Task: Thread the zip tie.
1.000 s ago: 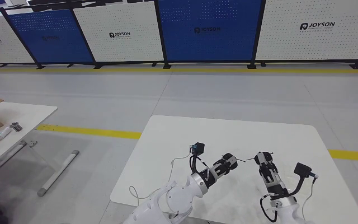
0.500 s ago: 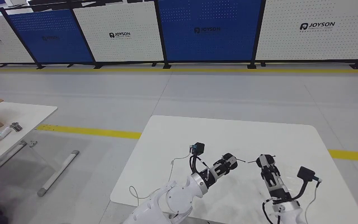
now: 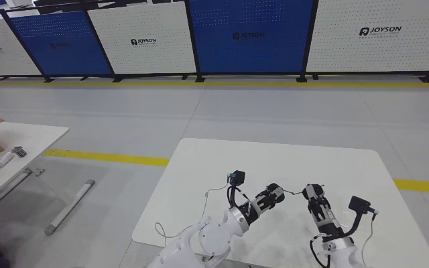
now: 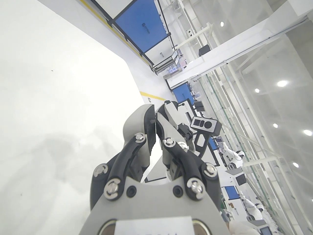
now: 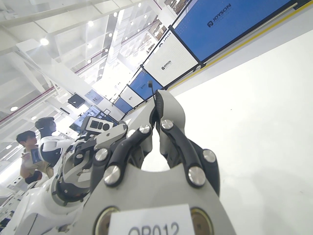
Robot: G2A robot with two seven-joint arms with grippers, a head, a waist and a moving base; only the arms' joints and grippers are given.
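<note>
Two thin black zip ties meet in the short gap between my two grippers above the front of the white table (image 3: 268,157). My right gripper (image 3: 310,192) is shut on one. In the right wrist view the tie's small square head (image 5: 150,84) and a bit of strap stick out past the right gripper's (image 5: 156,100) closed tips. My left gripper (image 3: 276,193) faces it from the left, fingers pressed together on the other tie. In the left wrist view the left gripper (image 4: 155,116) has the right gripper (image 4: 168,113) just behind it.
The white table's near edge (image 3: 201,244) lies close under both arms. Its far half is bare. A second white table (image 3: 27,141) with small parts stands off to the left. Blue and white pegboard panels (image 3: 251,37) line the back.
My right gripper drew slightly back and to the right, then came back toward the left gripper, narrowing the gap. The left arm has kept still.
</note>
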